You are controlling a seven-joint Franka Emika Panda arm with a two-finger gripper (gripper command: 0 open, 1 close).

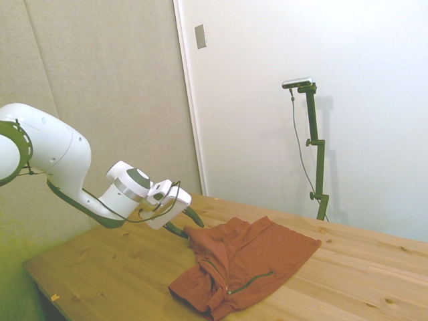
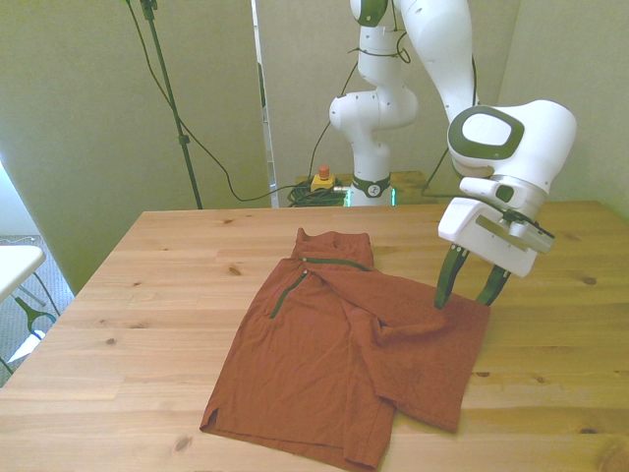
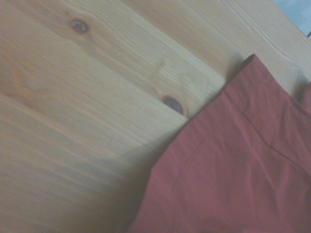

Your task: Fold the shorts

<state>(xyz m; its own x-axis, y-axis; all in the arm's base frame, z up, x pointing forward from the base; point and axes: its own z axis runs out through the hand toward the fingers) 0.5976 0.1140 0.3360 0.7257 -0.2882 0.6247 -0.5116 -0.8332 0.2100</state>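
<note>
The near hem of the shorts (image 2: 334, 374) is lying closest to the front camera, spread flat just short of the table's near edge. The gripper (image 2: 470, 295) is hanging over the corner of the fabric on the front view's right, its two dark fingers (image 2: 447, 280) parted wide and angled downward — one fingertip is at or just touching the cloth's edge, the other sitting just past it over bare wood. Nothing is pinched between them. In the side view the gripper (image 1: 186, 224) is reaching low toward the same raised corner of the shorts (image 1: 247, 261), the fingers apart there too.

Outward from that corner, the rust-orange shorts are lying across the middle of the wooden table (image 2: 147, 285), partly doubled over on themselves: one flap is overlapping the rest, with a diagonal crease running across. The dark zipper slit (image 2: 285, 293) is showing toward the front view's left, near the far end of the garment, where the fabric is bunching slightly. From the wrist, a smooth corner of the shorts (image 3: 233, 160) is resting on knotted pine boards (image 3: 87, 107) — soft in focus.
</note>
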